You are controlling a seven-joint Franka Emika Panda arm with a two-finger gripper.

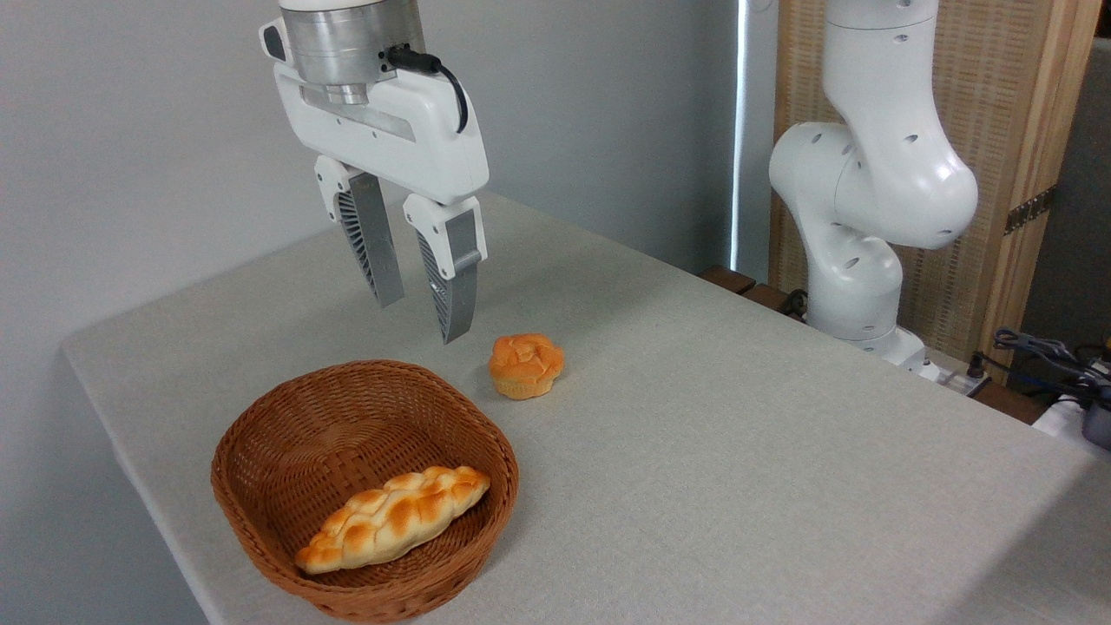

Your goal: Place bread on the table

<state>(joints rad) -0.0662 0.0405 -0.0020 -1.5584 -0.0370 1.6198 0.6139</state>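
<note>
camera view: the claw point(419, 317) hangs spread and empty above the worktop point(738, 434). the bread point(395, 517) lies in a wicker basket point(260, 434). best pinched across its middle, then lifted clear of the rim.

Views: one fixed camera only, so no second view shares the scene.
Position: raised above the table point(738, 451), off its near corner, opposite the arm's base point(855, 286).
Direction: angled downward and across the tabletop toward a plain grey wall.
Distance: close; the wicker basket point(260, 469) sits at the lower edge, slightly cropped.
Framing top: the gripper point(421, 308) hangs in the upper left, its wrist cut off by the frame edge.
Framing right: the arm's base stands at the far right, with its upper links out of frame.
</note>
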